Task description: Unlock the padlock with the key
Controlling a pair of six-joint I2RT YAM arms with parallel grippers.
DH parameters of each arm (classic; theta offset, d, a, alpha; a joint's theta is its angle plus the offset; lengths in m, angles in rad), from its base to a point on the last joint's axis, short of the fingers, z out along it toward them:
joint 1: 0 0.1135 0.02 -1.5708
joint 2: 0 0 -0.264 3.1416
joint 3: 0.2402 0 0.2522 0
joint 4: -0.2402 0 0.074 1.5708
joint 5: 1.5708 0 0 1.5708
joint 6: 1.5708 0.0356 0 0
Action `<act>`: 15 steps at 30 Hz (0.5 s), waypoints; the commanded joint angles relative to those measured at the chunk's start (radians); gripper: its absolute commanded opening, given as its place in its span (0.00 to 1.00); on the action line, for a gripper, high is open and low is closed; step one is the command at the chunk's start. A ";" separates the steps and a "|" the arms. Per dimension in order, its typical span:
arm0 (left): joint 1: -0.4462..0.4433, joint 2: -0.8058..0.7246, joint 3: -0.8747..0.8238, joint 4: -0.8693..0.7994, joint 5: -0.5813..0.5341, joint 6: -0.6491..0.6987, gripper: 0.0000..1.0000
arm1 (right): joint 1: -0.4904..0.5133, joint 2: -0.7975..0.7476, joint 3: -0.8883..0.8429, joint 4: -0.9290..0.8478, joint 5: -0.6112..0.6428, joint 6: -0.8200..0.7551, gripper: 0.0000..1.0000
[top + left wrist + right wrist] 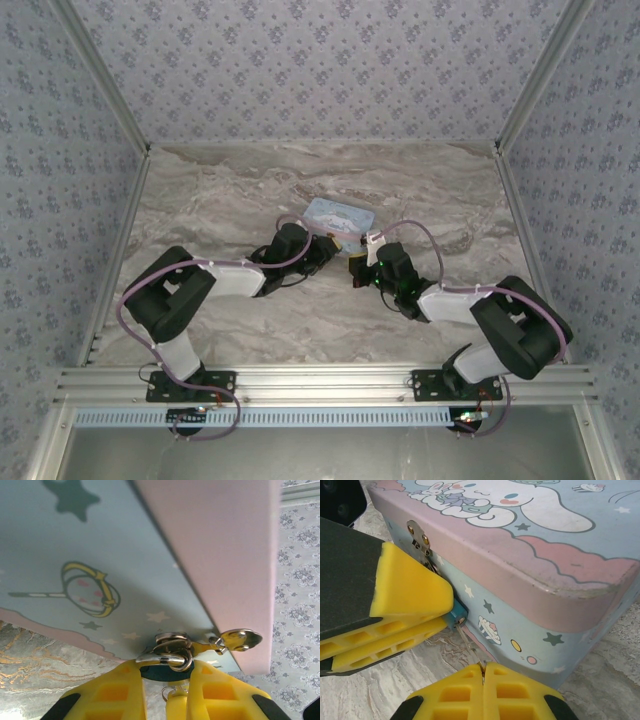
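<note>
Right wrist view gave you the padlock (456,615) hanging at the front wall of the tin (560,605), under its lid edge. The left gripper (165,680) was clamped on its teal body. The shackle (172,655) looked shut through the hasp (235,640). The right gripper (483,672) was clenched on the thin key (470,647), whose tip met the lock's underside. You had still to seat the key; the turn and the shackle's release were left.
</note>
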 commanded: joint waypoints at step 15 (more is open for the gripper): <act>-0.009 -0.042 0.036 0.022 -0.001 -0.015 0.17 | 0.009 0.032 0.042 0.035 -0.021 -0.032 0.00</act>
